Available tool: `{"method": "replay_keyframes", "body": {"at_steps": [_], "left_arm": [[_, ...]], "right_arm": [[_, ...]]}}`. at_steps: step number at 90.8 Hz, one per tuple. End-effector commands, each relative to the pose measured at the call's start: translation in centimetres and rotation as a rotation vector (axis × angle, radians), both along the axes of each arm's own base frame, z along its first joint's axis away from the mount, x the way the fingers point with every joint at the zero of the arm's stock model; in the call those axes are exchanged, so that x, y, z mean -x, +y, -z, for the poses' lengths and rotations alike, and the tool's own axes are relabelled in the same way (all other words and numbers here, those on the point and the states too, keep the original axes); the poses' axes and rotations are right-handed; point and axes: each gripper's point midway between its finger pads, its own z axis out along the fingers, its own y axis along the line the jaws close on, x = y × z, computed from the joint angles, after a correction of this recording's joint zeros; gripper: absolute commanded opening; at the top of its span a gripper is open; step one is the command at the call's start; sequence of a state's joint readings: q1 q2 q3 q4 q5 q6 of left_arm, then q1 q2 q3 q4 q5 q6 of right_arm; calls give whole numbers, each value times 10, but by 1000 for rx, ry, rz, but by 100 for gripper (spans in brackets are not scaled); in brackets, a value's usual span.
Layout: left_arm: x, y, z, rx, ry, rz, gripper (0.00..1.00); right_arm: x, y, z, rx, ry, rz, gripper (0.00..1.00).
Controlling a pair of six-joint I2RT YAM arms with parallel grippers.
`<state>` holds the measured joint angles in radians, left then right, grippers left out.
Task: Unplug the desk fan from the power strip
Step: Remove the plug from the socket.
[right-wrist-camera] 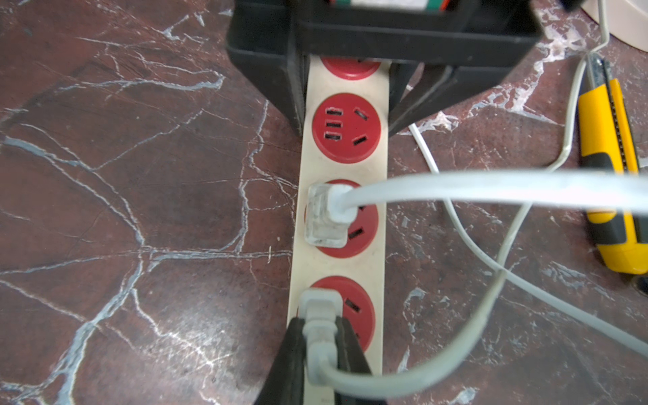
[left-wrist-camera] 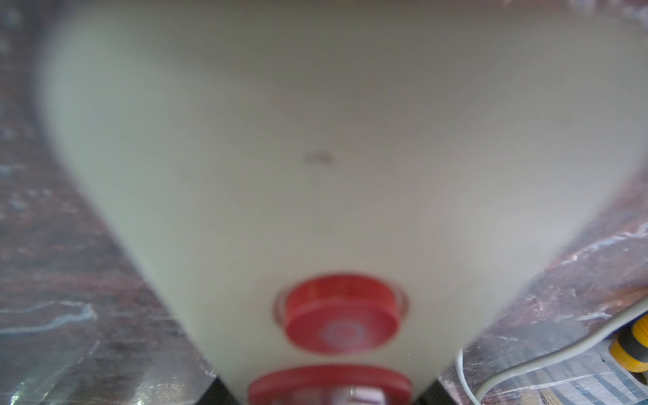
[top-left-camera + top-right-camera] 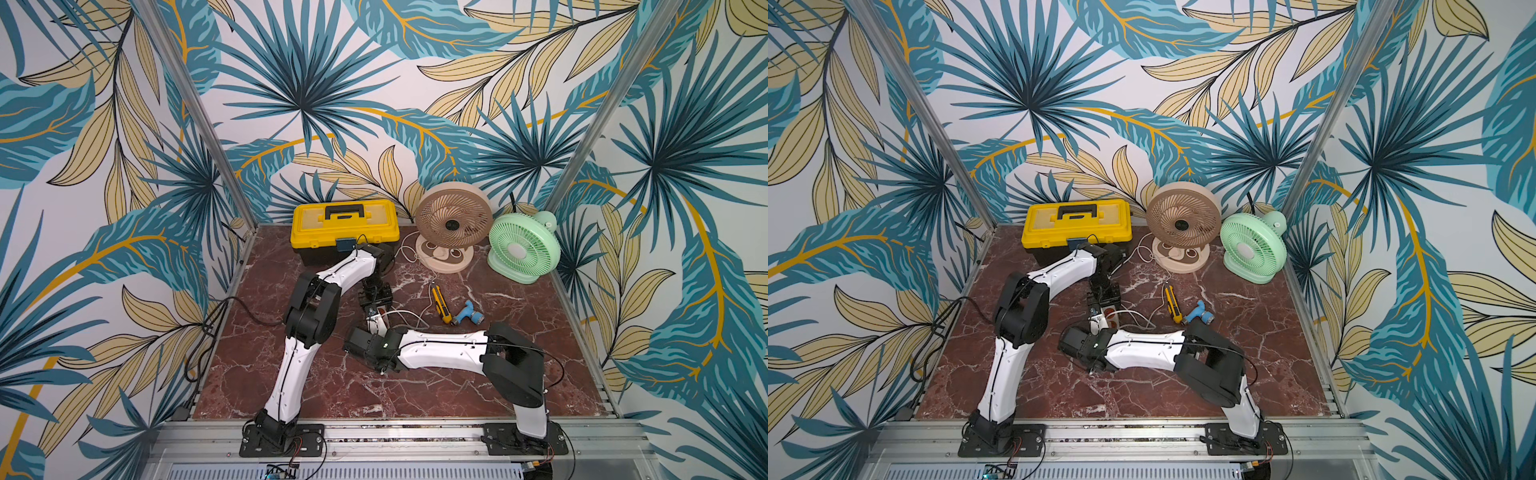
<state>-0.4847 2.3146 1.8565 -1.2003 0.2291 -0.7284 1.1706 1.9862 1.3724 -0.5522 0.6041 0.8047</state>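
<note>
Glossy worktop [image 1: 140, 175], polished red-brown marble look with white veins. Smooth matt cream plastic on the power strip [image 1: 343, 171], red plastic sockets [image 1: 346, 128]; clear plug [image 1: 324, 217] scuffed see-through plastic, grey-white plug [image 1: 321, 308] matt, cords [image 1: 491, 187] smooth and rubbery. Shiny yellow plastic on toolbox [image 3: 374, 228] and utility knife [image 1: 610, 196]; desk fan [image 3: 453, 224] matt beige plastic.

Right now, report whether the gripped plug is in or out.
In: the plug stands in a socket on the power strip, right gripper shut on it.
</note>
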Motion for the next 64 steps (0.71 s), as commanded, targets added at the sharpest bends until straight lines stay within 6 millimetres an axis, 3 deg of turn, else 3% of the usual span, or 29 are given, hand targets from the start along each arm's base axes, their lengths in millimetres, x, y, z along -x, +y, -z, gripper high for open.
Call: {"method": "replay_keyframes", "body": {"at_steps": [1,17,44,64], "left_arm": [[17,32,86,-148,93,4,0],[18,33,87,-148,92,2,0],[20,34,87,-153,93,5,0],[20,35,86,-153,91,6,0]], "right_arm": [[5,-14,2,34,-10,0,0],[2,-28,0,-64,7,49,0],[-1,-45,31,-222,138,128,0],[-1,-49,38,-285,179,161,0]]}}
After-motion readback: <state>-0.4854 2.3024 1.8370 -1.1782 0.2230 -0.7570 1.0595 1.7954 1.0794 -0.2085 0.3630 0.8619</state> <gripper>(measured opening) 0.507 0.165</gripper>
